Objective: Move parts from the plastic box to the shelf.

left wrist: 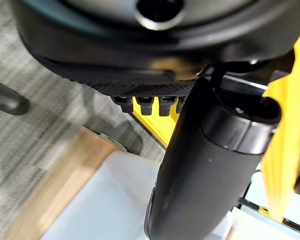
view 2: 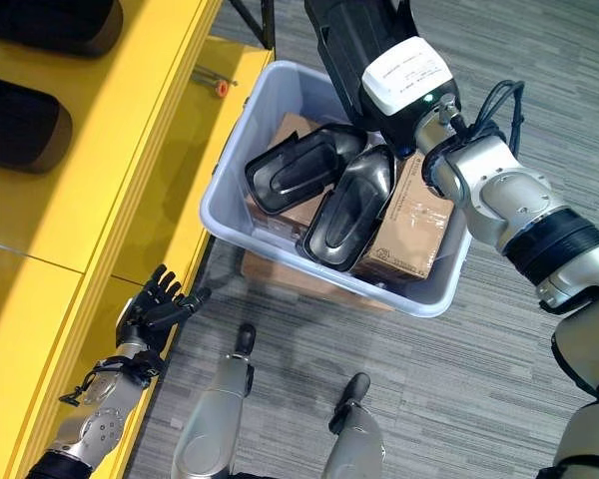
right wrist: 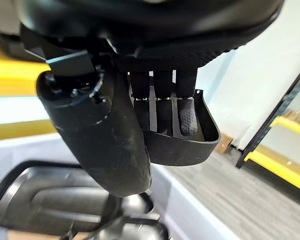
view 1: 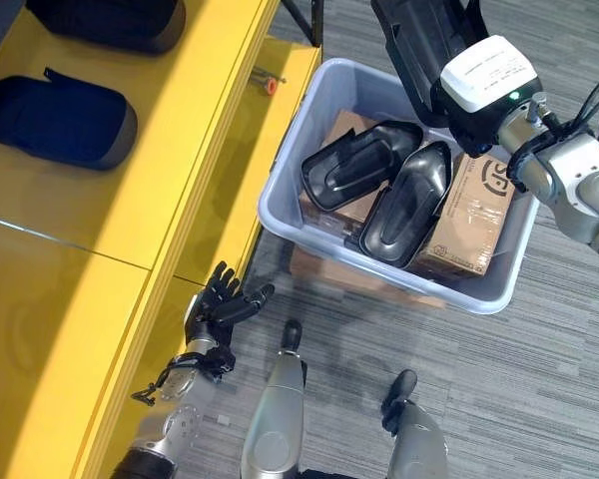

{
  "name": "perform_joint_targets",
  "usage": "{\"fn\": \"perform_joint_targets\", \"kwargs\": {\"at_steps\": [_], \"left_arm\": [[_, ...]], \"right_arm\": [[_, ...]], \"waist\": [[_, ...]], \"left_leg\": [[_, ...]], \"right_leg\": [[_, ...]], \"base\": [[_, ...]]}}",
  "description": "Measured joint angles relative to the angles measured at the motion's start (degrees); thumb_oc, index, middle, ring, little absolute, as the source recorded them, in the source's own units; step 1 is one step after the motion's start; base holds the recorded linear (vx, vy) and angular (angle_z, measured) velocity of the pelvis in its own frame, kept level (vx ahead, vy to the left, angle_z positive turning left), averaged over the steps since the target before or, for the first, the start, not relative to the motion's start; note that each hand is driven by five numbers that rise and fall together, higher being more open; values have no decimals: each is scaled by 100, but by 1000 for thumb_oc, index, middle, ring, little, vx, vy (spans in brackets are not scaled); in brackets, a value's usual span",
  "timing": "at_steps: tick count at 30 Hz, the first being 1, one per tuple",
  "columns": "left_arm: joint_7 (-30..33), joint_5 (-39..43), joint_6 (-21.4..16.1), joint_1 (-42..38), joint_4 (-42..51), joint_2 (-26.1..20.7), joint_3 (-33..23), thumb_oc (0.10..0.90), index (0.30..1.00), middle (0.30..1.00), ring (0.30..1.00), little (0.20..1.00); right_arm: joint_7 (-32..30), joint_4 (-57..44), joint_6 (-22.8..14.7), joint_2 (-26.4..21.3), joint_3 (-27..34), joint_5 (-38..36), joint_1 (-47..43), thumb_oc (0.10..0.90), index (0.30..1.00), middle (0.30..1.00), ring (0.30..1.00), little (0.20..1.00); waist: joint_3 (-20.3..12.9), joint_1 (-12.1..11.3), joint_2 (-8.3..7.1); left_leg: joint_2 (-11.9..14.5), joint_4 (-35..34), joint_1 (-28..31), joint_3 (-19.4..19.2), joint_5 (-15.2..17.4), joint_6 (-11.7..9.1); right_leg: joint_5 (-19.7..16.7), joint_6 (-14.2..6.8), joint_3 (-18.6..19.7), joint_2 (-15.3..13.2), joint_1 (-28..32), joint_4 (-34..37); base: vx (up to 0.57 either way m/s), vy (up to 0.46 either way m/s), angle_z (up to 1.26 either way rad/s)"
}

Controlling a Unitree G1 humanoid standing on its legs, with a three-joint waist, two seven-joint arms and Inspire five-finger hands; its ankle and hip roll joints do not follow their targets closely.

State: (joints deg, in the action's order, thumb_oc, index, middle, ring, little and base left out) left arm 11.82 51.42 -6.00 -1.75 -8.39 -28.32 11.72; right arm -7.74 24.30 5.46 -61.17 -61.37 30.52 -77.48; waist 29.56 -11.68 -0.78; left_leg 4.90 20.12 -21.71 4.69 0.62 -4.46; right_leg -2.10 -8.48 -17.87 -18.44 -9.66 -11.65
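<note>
right robot hand: fingers curled on a black part, up over the box's far edge
plastic box: on floor beside yellow shelf, two parts inside
left robot hand: fingers loose, empty, by shelf edge

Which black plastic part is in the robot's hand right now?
The black moulded plastic part raised above the grey plastic box, gripped by the right hand. Two similar black parts lie loose on the cardboard inside the box.

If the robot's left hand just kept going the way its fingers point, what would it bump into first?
Probably the lower yellow shelf. The open left hand hangs beside the yellow shelf, fingers aimed toward its lower level, though depth is hard to judge.
</note>
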Motion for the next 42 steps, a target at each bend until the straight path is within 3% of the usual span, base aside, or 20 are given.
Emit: {"fn": "perform_joint_targets", "kwargs": {"at_steps": [8, 10, 18, 21, 26, 28, 29, 30, 32, 33, 34, 35, 36, 37, 38, 39, 40, 42], "left_arm": [[-115, -2, 199, 132, -3, 13, -122, 900, 1000, 1000, 1000, 1000], [-149, -6, 229, 327, -8, 36, -232, 900, 1000, 1000, 1000, 1000], [-248, -6, 369, 323, -6, 247, -457, 900, 1000, 1000, 1000, 1000], [-221, -6, 389, 320, 3, 244, -616, 900, 1000, 1000, 1000, 1000], [-211, -5, 347, 463, 23, 260, -656, 900, 1000, 1000, 1000, 1000], [-147, 2, 310, 591, -39, 343, -594, 900, 1000, 1000, 1000, 1000], [-119, 2, 308, 525, -25, 383, -583, 900, 1000, 1000, 1000, 1000], [-98, 4, 300, 546, -21, 475, -604, 900, 1000, 1000, 1000, 1000], [-106, 6, 296, 716, 2, 499, -509, 900, 1000, 1000, 1000, 1000], [-105, 6, 296, 762, 19, 518, -504, 900, 1000, 1000, 1000, 1000], [-101, 4, 296, 778, 36, 515, -498, 900, 1000, 1000, 1000, 1000], [-95, 4, 296, 773, 61, 505, -477, 900, 1000, 1000, 1000, 1000], [-92, 3, 298, 710, 69, 465, -466, 900, 1000, 1000, 1000, 1000], [-107, 1, 286, 693, 52, 440, -468, 900, 1000, 1000, 1000, 1000], [-108, 1, 299, 793, 51, 446, -465, 900, 1000, 1000, 1000, 1000], [-116, 1, 299, 885, 59, 446, -465, 900, 1000, 1000, 1000, 1000], [-118, -2, 308, 971, -4, 452, -458, 900, 1000, 1000, 1000, 1000], [-126, -2, 315, 973, 20, 463, -415, 900, 1000, 1000, 1000, 1000]], "right_arm": [[39, -434, -39, -238, 421, 29, 176, 400, 300, 300, 300, 300], [131, -653, -45, -233, 750, 29, 541, 400, 300, 300, 300, 300], [425, -1033, -205, -125, 862, 27, 694, 400, 300, 300, 300, 300], [531, -616, -185, 477, 713, 26, 468, 400, 300, 300, 300, 300], [592, -632, -280, 1036, 627, 25, 435, 400, 300, 300, 300, 300], [575, -468, -277, 1367, 569, 14, 318, 400, 300, 300, 300, 300], [566, -411, -266, 1399, 521, -32, 221, 400, 300, 300, 300, 300], [554, -395, -265, 1408, 517, -33, 204, 400, 300, 300, 300, 300], [551, -369, -264, 1381, 268, -36, 33, 400, 300, 300, 300, 300], [550, -386, -267, 1350, 138, -35, -33, 400, 300, 300, 300, 300], [548, -410, -261, 1306, 33, -35, -60, 400, 300, 300, 300, 300], [538, -509, -260, 1133, -68, -34, -52, 400, 300, 300, 300, 300], [526, -702, -262, 865, -98, -29, 12, 400, 300, 300, 300, 300], [527, -791, -388, 687, -77, -27, 40, 400, 300, 300, 300, 300], [531, -791, -438, 682, -86, -27, 54, 400, 300, 300, 300, 300], [544, -806, -466, 691, -110, -27, 56, 400, 300, 300, 300, 300], [544, -850, -453, 681, -132, -24, 69, 400, 300, 300, 300, 300], [548, -846, -430, 672, -150, -17, 86, 400, 300, 300, 300, 300]], "waist": [[-201, 143, -82], [-444, 180, -208], [-800, 239, -293], [-802, 210, -296], [-1052, 141, -271], [-1092, -10, -163], [-1101, 0, -171], [-1137, -88, -75], [-1183, -325, 87], [-1194, -334, 132], [-1190, -323, 164], [-1186, -300, 210], [-1187, -373, 201], [-1191, -475, 165], [-1203, -620, 217], [-1228, -670, 268], [-1251, -444, 280], [-1259, -404, 270]], "left_leg": [[24, -328, 305, -146, -78, 6], [31, -587, 533, -210, -121, -11], [252, -875, 1035, -444, -159, -77], [408, -932, 1330, -541, -159, -151], [658, -973, 1457, -417, -121, -256], [809, -1050, 1380, -273, -287, -476], [802, -1190, 1323, -133, -365, -509], [853, -1321, 1244, 44, -470, -485], [913, -1689, 1179, 198, -648, -182], [912, -1796, 1156, 263, -647, -26], [914, -1957, 1081, 225, -621, 441], [976, -2086, 905, -15, -320, 1403], [1126, -2196, 786, -646, 506, 2096], [1162, -2086, 672, -974, 68, 937], [1068, -1833, 872, -845, -606, 737], [1001, -1732, 1051, -822, -956, 637], [788, -1707, 1302, -946, -941, 493], [766, -1802, 1483, -1066, -1175, 187]], "right_leg": [[-287, 14, 17, 71, 331, 590], [-441, -12, 11, 130, 615, 1045], [-483, 28, 177, 293, 824, 1139], [-235, 48, 289, 351, 831, 747], [326, 169, 300, 501, 608, -32], [853, 575, 118, 574, 277, -903], [983, 457, 4, 522, 148, -1090], [1030, 421, -107, 552, 117, -1168], [1317, 539, -314, 608, -96, -1596], [1457, 575, -375, 599, -151, -1728], [1585, 716, -423, 610, -214, -1899], [1709, 933, -647, 634, -193, -1943], [1696, 1255, -848, 684, -170, -1736], [1636, 1080, -1258, 530, -109, -1600], [1653, 1111, -1319, 498, -107, -1675], [1697, 1170, -1351, 503, -85, -1714], [1770, 1255, -1704, 287, 66, -1758], [1726, 1217, -1729, 276, 163, -1688]], "base": [[20, 7, -6], [71, -10, -10], [35, -61, -19], [-5, -127, -18], [-51, -193, 1], [-124, -234, 26], [-65, -99, 60], [-15, -202, 62], [-25, -201, 49], [-139, -199, 77], [-140, -194, 138], [-110, -175, 184], [-57, -85, 209], [-44, -46, 159], [-76, 3, 100], [-73, 26, 135], [-37, 61, 132], [41, 104, 98]]}}
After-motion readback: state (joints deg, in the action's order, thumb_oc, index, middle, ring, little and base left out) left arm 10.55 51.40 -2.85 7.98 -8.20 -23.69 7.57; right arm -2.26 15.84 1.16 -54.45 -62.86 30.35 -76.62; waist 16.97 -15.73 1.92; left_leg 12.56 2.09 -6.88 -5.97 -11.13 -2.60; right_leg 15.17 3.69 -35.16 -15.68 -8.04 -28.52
